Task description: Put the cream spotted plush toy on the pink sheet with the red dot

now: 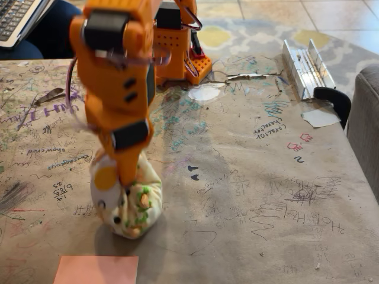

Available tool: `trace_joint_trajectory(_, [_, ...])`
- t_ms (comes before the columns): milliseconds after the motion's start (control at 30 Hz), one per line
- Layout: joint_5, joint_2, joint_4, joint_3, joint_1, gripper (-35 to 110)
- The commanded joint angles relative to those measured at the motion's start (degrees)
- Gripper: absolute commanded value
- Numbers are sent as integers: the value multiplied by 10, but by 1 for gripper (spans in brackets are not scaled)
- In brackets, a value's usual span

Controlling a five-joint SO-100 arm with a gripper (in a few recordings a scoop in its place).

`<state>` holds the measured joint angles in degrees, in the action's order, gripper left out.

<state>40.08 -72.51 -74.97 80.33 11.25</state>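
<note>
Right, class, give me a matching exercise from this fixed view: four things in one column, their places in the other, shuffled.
Things:
1. cream spotted plush toy
2. pink sheet
3. metal rail
4. laptop

Places:
A. top left corner
B. bottom edge, left of centre
C. under the orange arm, above the sheet in the picture
D. upper right of the table

Pairs: 1-C, 2-B, 3-D, 4-A

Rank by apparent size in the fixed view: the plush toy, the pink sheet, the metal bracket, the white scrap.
1. plush toy
2. pink sheet, cut by the frame edge, so unsure against the toy
3. metal bracket
4. white scrap
</note>
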Motion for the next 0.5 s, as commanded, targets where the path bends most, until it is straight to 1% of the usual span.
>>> trace_joint_trajectory(0, [-7, -368, 90, 254, -43, 0])
trace_joint_trajectory(100, [-46, -601, 127, 376, -88, 0])
trace_joint_trajectory(200, [-76, -773, 134, 422, -125, 0])
trace_joint_trajectory(367, [-105, -896, 140, 391, -153, 0])
trace_joint_trajectory(467, [-109, -980, 192, 387, -154, 0])
